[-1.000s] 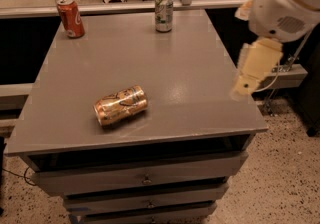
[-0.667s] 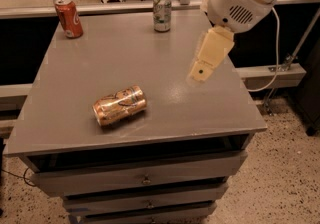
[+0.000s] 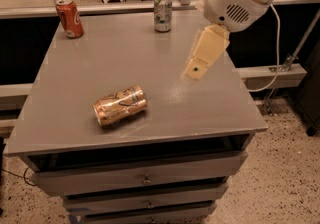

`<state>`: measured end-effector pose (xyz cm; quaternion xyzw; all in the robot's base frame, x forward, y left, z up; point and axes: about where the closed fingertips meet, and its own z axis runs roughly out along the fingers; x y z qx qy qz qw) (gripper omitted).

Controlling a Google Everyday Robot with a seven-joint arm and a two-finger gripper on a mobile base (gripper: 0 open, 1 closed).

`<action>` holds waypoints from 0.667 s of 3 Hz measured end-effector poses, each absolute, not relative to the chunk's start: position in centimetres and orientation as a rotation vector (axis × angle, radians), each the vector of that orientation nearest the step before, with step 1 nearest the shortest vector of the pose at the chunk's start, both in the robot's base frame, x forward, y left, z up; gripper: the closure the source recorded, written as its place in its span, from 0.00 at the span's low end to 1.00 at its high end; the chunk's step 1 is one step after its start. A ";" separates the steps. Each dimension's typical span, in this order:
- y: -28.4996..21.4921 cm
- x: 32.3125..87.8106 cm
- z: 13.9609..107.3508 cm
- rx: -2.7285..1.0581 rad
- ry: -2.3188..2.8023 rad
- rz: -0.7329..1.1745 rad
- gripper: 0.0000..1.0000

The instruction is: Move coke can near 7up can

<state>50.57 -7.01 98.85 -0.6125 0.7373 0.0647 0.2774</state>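
The coke can [image 3: 70, 17] is red with white script and stands upright at the table's far left corner. The 7up can [image 3: 162, 12] is pale green and white and stands upright at the far edge, right of the middle. The two cans are well apart. My gripper [image 3: 196, 69] is cream-coloured and hangs from the white arm above the right half of the grey table [image 3: 90, 63]. It is right of and nearer than the 7up can, far from the coke can, and holds nothing that I can see.
A gold-orange can [image 3: 120, 105] lies on its side near the table's front, left of the middle. The table is a cabinet with drawers [image 3: 145, 180] below. A rail and a ledge run behind the far edge. Speckled floor lies to the right.
My arm has swung left from beyond the table's right edge to above its right half. The three cans have not moved.
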 end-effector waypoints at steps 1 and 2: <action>-1.2 53.5 98.1 -1.617 1.890 0.314 0.00; 6.2 58.6 97.5 -1.533 1.786 0.464 0.00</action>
